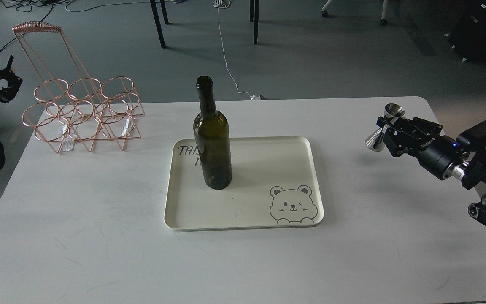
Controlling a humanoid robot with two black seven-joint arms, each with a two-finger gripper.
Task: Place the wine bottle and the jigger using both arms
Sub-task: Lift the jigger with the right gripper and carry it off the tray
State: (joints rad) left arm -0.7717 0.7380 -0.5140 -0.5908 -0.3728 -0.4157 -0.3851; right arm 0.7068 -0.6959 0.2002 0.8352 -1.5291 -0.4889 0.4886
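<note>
The dark olive-green wine bottle [212,143] stands upright on the left part of the cream tray [243,213]. My right gripper [386,126] is shut on the waist of the shiny steel jigger [374,140] and holds it upright above the table's right side, well to the right of the tray. My left gripper [6,82] hangs off the table's far left edge, beside the wire rack, with its fingers apart and empty.
A copper wire bottle rack [80,114] stands at the table's back left corner. The tray carries a bear drawing [291,204] at its front right. Chair legs and cables lie on the floor behind the white table [99,236].
</note>
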